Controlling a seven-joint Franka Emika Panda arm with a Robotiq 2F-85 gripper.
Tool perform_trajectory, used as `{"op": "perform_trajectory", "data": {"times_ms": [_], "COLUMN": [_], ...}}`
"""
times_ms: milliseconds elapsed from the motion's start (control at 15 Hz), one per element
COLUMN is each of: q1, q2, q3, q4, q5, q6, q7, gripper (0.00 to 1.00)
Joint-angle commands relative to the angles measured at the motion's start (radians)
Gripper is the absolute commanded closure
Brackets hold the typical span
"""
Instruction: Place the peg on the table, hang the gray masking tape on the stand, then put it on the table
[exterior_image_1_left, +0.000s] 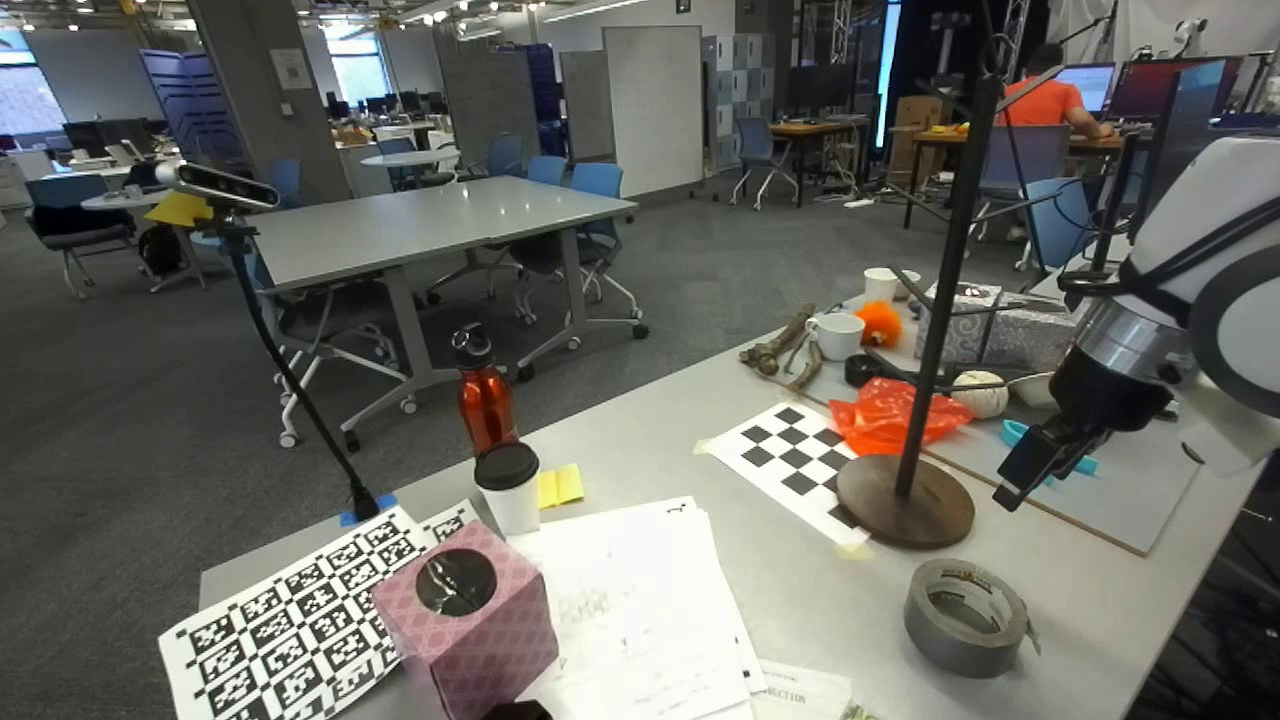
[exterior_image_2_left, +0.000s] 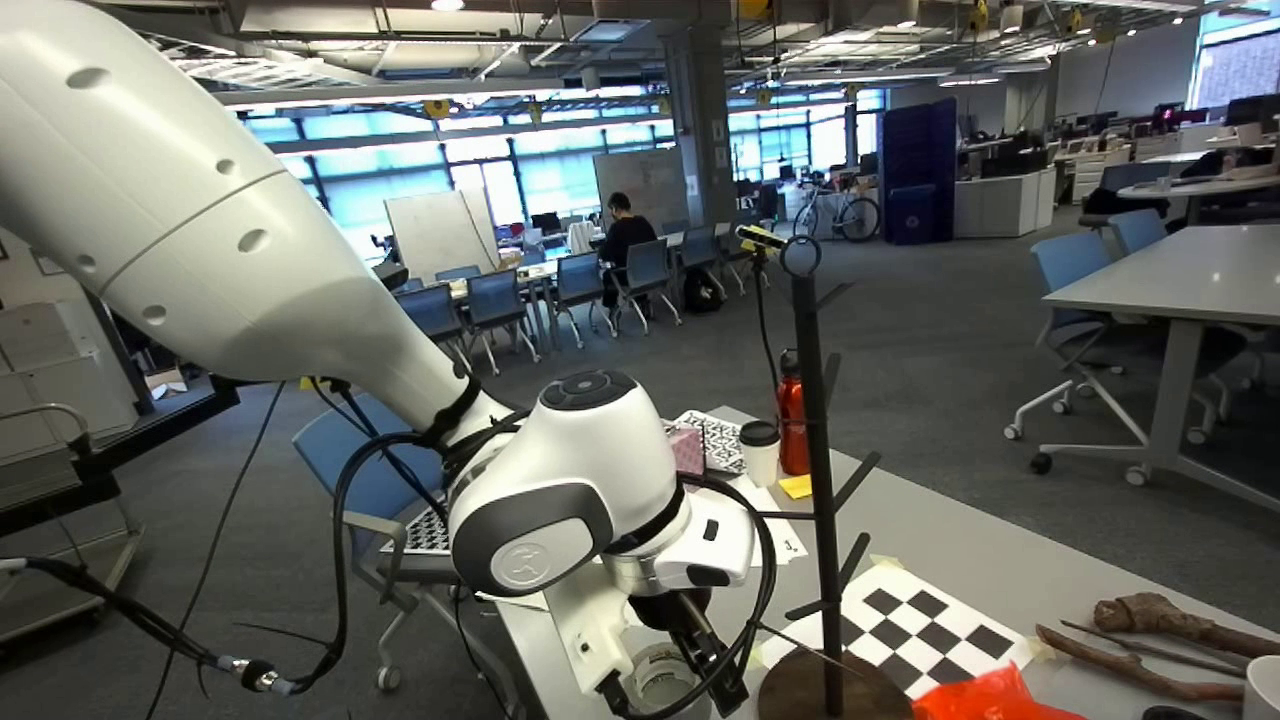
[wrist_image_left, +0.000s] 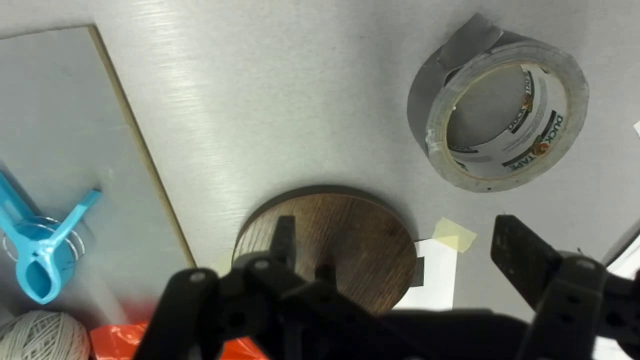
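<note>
Table cropped, stand base partly hidden, pincer in front

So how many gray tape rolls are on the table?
1: the gray duct tape, flat on the table beside the stand, not touching it. More may be hidden.

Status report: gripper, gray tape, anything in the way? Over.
Gripper open, empty. Gray tape lying on table, not hung. Stand near gripper, possibly in the way.
</note>
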Motion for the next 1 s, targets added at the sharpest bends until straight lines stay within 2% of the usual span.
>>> {"op": "perform_trajectory", "data": {"times_ms": [0, 67, 133, 667, 933], "q1": [-0.007, -0.013, 0.011, 0.011, 0.061], "q2": [0.002, -0.004, 0.004, 0.004, 0.003], "q3": [0.021, 0.032, 0.001, 0.010, -0.030], "q4": [0.004, 0.005, 0.001, 0.001, -0.013], "q5": [0.037, 0.053, 0.008, 0.021, -0.047], "q6": [-0.031, -0.046, -0.016, -0.021, 0.008], "q7": [-0.038, -0.050, -0.002, -0.007, 0.094], "gripper": [0.00, 0.00, 0.00, 0.00, 0.00]}}
